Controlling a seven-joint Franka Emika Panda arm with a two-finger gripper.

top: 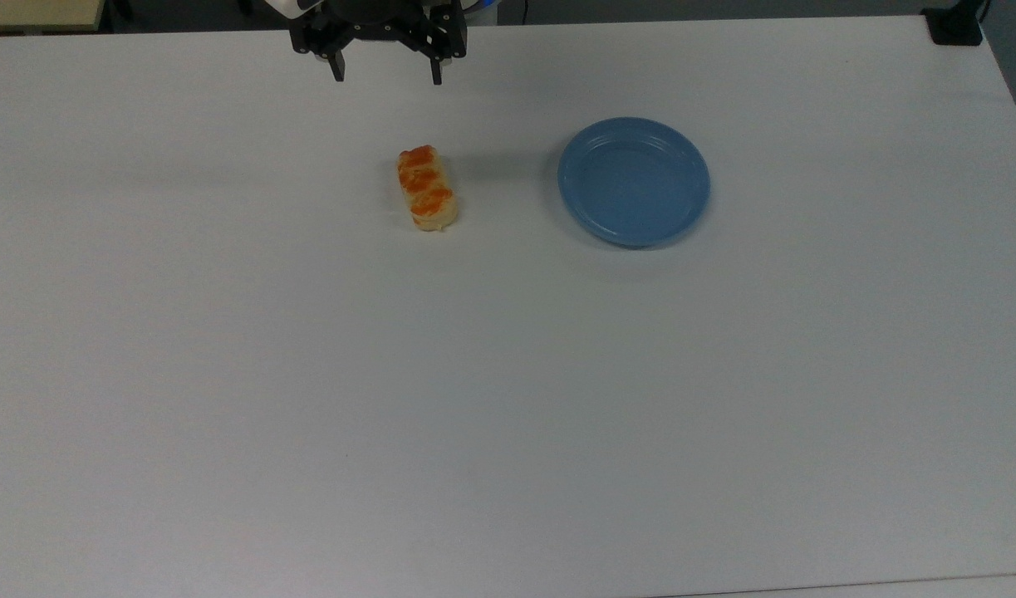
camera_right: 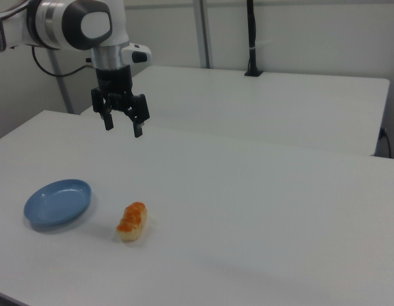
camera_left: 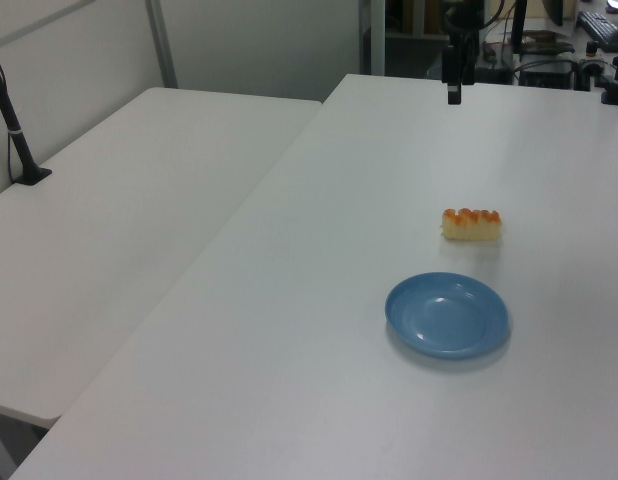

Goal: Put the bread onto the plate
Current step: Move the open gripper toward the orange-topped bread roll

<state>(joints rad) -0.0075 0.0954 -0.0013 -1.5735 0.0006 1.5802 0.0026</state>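
Hanging over the far edge of the white worktop (top: 225, 374), my end effector (top: 386, 76) is released, its two black fingers spread wide with nothing between them. In the top view it sits at the upper edge of the picture, a little to the left of centre.

Going from left to right in the top view, the bread (top: 427, 188) comes first. It lies flat on the worktop just below my end effector, apart from it, with its long side running roughly up and down the picture (the orange glazed top faces up, the pale sides show beneath). To its right, well apart from it, sits the blue plate (top: 633, 182), flat on the worktop with its ringed rim up and its bowl bare.

In the left view my end effector (camera_left: 454, 92) hangs above the far part of the worktop, the bread (camera_left: 472, 224) lies nearer the camera, and the plate (camera_left: 448, 315) nearer still.

In the right view the order runs the other way: the plate (camera_right: 58, 203) is at the left, the bread (camera_right: 132, 221) just to its right with a gap between them, and my end effector (camera_right: 123, 126) hangs high above and behind both, pointing down. A second white table (camera_right: 261, 105) stands behind the worktop, with a black post (camera_right: 251, 38) standing at its far edge.
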